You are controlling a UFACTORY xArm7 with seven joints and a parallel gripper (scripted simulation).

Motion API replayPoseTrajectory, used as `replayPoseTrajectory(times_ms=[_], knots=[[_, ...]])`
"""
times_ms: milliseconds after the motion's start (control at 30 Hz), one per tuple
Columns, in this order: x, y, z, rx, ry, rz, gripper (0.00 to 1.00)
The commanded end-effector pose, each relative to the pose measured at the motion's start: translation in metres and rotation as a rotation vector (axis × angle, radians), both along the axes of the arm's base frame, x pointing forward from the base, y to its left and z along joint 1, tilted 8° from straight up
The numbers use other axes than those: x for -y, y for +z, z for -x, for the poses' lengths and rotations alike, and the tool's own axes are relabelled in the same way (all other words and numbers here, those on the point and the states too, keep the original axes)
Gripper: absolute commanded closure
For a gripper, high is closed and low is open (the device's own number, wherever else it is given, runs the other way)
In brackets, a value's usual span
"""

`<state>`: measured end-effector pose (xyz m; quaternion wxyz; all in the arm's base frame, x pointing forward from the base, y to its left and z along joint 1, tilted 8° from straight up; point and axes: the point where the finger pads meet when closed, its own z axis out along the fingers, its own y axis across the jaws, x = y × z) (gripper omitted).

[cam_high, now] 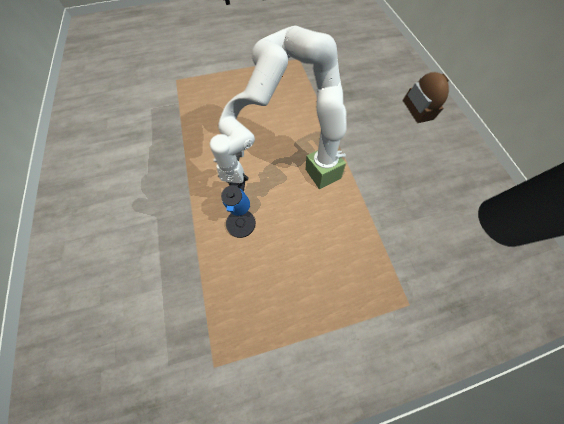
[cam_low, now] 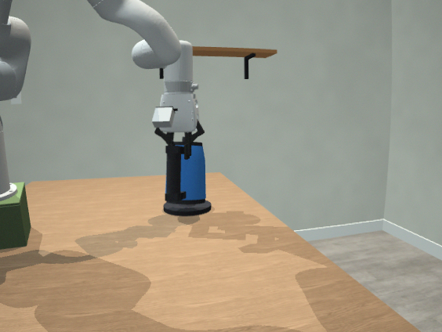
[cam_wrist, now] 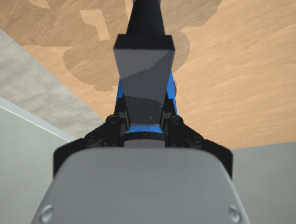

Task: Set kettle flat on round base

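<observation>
The pincer (cam_low: 179, 146) is closed on the black upright handle (cam_low: 172, 172) of the blue kettle (cam_low: 193, 172), coming down on it from above; in the exterior view its dark fingers (cam_low: 190, 146) straddle the top of the handle bar, and the kettle hangs upright beneath the white wrist.

In the top view the kettle (cam_high: 240, 202) appears just beside the round black base (cam_high: 240, 225) and overlapping its near edge — the base's stud shows uncovered in the middle of the disk; the kettle's dark lid (cam_high: 231, 194) faces the camera. From the exterior view the base (cam_low: 187, 207) lies flat on the tabletop (cam_low: 243, 274) directly under the kettle's outline, so whether the kettle's bottom touches the disk cannot be told from that angle.

The wrist view looks straight down the handle (cam_wrist: 144, 75), grey-black and wide, with slivers of the blue body (cam_wrist: 170, 92) on either side; the wood of the tabletop (cam_wrist: 240, 75) fills the background.

The arm rises from a green pedestal (cam_high: 334, 178) set well apart from the kettle; a wooden wall shelf (cam_low: 235, 52) hangs behind.
</observation>
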<state>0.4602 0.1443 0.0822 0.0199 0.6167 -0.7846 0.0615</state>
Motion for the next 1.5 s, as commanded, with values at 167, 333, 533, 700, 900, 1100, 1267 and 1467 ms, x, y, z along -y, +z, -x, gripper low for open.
replayPoseTrajectory(times_ms=[167,333,533,700,900,1100,1267,1467], knots=[[-0.022,-0.001,-0.002,0.005,-0.002,0.0,1.0],[-0.035,-0.003,-0.001,0.005,-0.002,0.0,1.0],[-0.044,-0.004,-0.001,0.005,-0.002,0.0,1.0],[-0.054,-0.005,-0.001,0.005,-0.002,0.0,1.0],[-0.063,-0.006,-0.001,0.005,-0.002,0.0,1.0],[-0.067,-0.006,-0.001,0.005,-0.002,0.0,1.0],[-0.07,-0.007,-0.001,0.005,-0.002,0.0,1.0],[-0.071,-0.007,0.0,0.005,-0.002,0.0,1.0]])
